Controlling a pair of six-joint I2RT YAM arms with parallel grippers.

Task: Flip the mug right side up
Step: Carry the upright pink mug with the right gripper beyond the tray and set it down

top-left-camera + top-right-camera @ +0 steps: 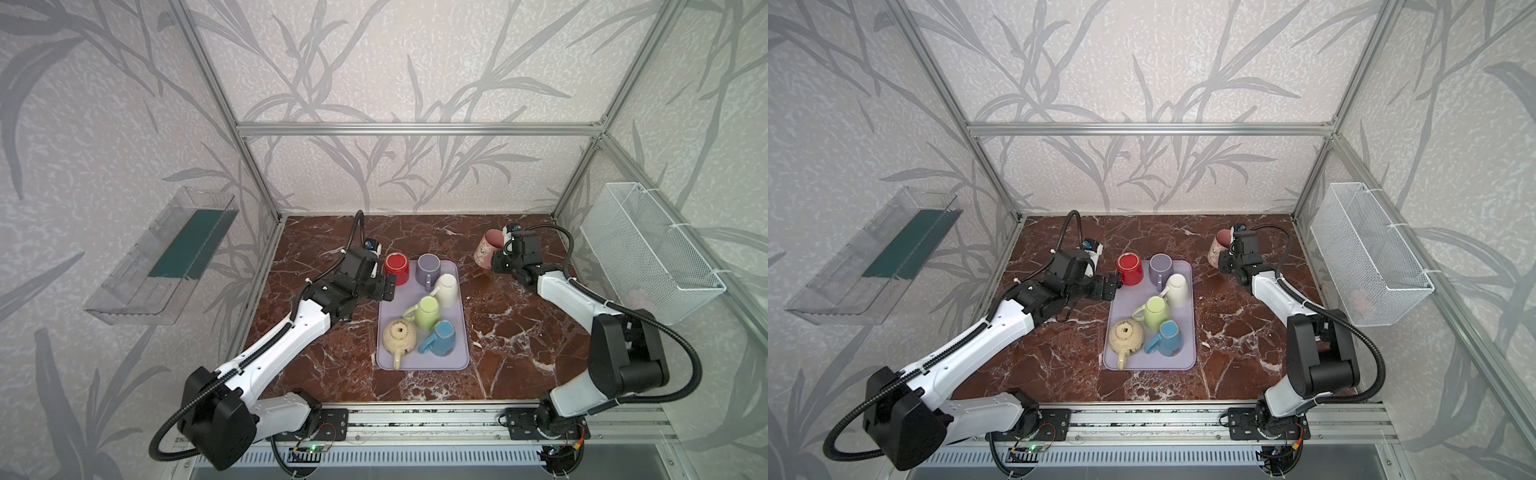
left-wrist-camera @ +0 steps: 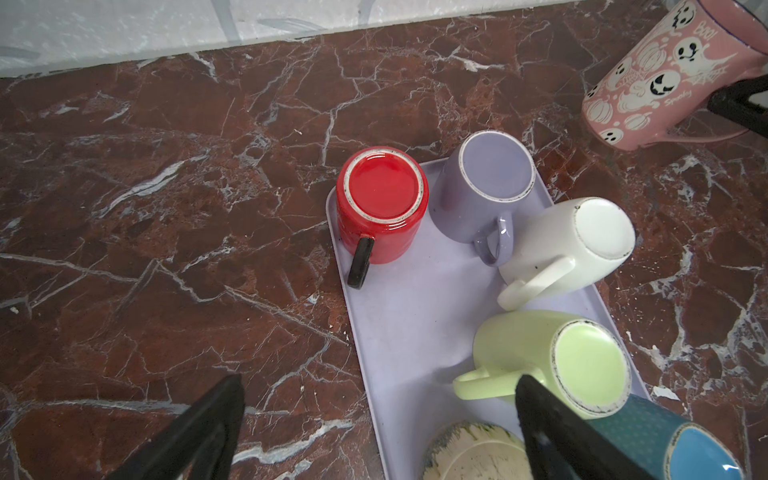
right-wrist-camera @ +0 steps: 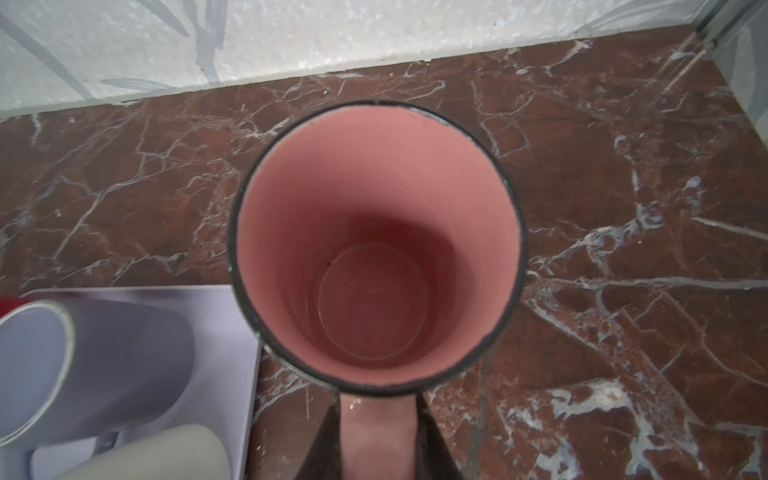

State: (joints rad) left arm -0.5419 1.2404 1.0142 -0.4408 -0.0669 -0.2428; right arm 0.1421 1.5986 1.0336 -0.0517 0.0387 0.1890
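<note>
On the left wall, a clear bin (image 1: pixel 166 253) holds a dark green slab and nothing else that I can make out; the left pincer (image 1: pixel 390 287) hangs with its jaws spread wide and empty, just beside the red mug (image 1: pixel 397 268) at the far left corner of the lilac tray (image 1: pixel 424 363); that tray carries the red mug, a lilac mug (image 1: pixel 429 268), a white mug (image 1: pixel 446 289), a green mug (image 1: pixel 428 311) and a blue mug (image 1: pixel 441 338), all base up or leaning, plus a cream teapot (image 1: pixel 399 336). To the right, off the tray and toward the back of the worktop (image 1: pixel 519 332), the pink mug (image 1: pixel 487 249) is tilted with its mouth upward and its inside empty; the right pincer (image 3: pixel 376 440) is clamped on its handle. The step in hand looks like the end of the turn; whether the base touches the worktop I cannot tell. The next move probably calls for levelling the mug, seating its base flat, then letting go gently so it does not tip. At the far right, a white wire basket (image 1: pixel 648 253) holds something pale pink, too faint to name.
</note>
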